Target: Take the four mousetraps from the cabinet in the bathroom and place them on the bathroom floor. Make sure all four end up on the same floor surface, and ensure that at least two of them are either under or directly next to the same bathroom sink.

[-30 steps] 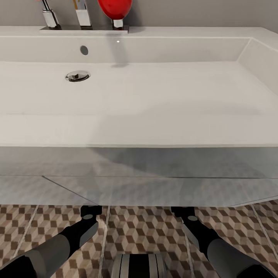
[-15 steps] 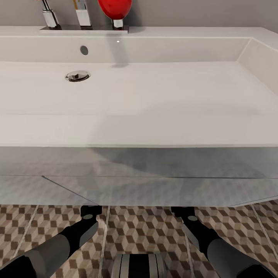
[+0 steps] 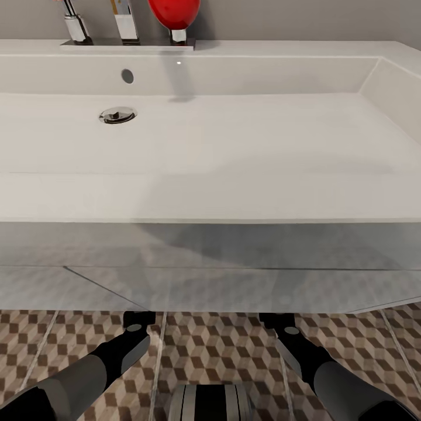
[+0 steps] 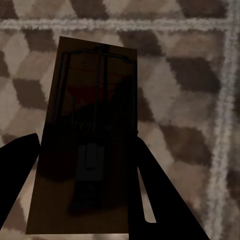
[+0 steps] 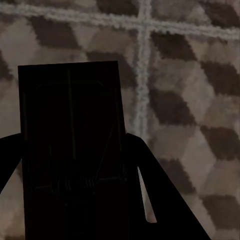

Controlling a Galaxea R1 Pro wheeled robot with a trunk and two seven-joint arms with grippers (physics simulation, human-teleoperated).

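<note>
Gripping one mousetrap (image 4: 87,145) in my left jaws (image 4: 85,185) and another mousetrap (image 5: 72,150) in my right jaws (image 5: 75,185), I hold both above the bathroom floor (image 3: 216,351). The white bathroom sink (image 3: 234,146) lies just beyond my arms.

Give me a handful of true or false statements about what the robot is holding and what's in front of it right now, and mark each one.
1. Each end effector holds a mousetrap between its fingers. True: the left end effector grips the left mousetrap, the right end effector grips the right mousetrap.
2. The bathroom sink is full of water. False: the basin looks dry, with the drain exposed.
3. The bathroom floor has a cube pattern. True.
4. A blue object stands beside the faucet. False: the object is red.
5. Both arms reach above the sink rim. False: they extend low, under the vanity front.
</note>
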